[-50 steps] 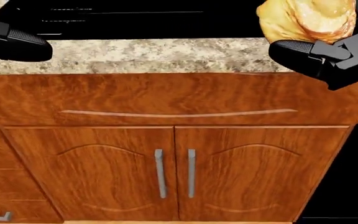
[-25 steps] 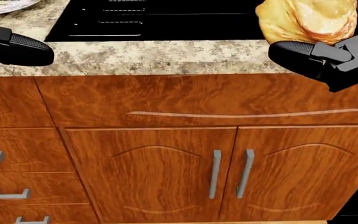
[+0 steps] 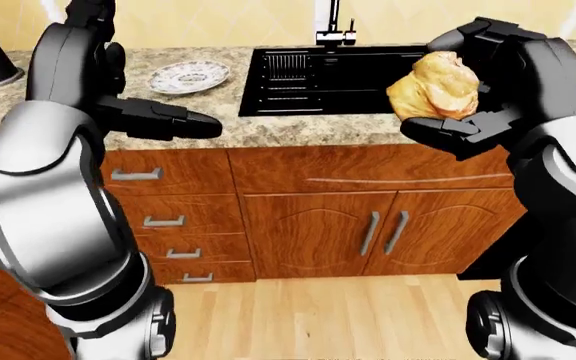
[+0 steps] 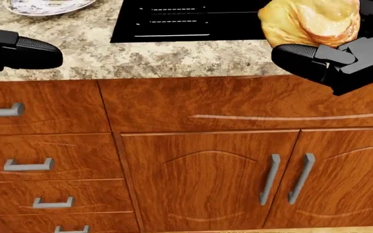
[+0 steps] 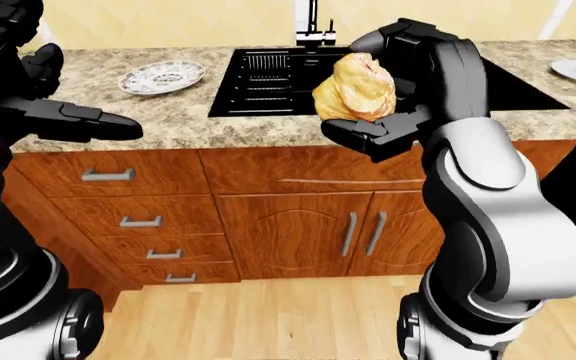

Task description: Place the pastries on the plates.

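Clamped in the right hand [image 5: 383,97], golden pastry [image 5: 356,86] held mid-frame above the sink [image 5: 268,82]. Still to land on the patterned plate [image 3: 189,75] at upper left; left hand [image 3: 158,120] empty, fingers apart. One pastry plated at right-eye view's right edge (seemingly).

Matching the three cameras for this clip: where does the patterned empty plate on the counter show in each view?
Left-eye view: plate sits upper left, on the counter left of the sink.
Head view: only its lower rim shows, cut by the top edge, upper left.
Right-eye view: plate upper left, again left of the sink.
Shared landmark: the black sink.
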{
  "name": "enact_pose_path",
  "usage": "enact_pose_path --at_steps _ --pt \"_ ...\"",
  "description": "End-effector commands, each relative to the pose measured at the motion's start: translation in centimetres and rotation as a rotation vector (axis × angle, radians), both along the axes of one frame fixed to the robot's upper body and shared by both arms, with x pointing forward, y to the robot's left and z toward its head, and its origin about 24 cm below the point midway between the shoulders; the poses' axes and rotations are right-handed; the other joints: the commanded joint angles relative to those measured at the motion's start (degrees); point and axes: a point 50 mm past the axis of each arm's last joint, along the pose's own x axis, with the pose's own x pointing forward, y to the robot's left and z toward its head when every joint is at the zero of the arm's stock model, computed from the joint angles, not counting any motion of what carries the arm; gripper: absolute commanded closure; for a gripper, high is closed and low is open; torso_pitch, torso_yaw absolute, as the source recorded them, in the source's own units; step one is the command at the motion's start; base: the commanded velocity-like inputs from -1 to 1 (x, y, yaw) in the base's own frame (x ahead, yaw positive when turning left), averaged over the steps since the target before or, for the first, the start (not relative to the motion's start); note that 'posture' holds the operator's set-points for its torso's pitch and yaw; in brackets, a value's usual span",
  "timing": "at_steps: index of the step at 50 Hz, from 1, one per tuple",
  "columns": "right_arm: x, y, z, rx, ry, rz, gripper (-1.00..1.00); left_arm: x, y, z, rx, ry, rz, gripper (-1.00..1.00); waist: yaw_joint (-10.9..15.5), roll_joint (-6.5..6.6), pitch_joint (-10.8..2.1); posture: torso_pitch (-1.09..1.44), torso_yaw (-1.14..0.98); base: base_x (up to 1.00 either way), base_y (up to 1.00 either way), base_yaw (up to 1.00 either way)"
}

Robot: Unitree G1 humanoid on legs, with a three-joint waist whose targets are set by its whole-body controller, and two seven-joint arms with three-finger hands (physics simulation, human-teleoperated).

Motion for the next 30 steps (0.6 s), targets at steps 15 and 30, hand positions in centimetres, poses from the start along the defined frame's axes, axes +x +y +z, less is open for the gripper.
enact_pose_path --at_steps 15,30 --pt "0.4 0.8 0.6 0.024 -0.111 -0.008 1.0 1.1 -2.2 0.1 0.011 -0.114 -0.084 -1.0 -0.2 -5.25 -2.95 0.0 0.0 0.0 0.41 0.0" --pt "2.3 3.0 1.3 0.028 -0.114 0.057 1.0 1.8 -2.8 -0.1 0.005 -0.115 -0.092 -1.0 -0.5 -1.03 -1.74 0.0 0.0 0.0 0.41 0.0"
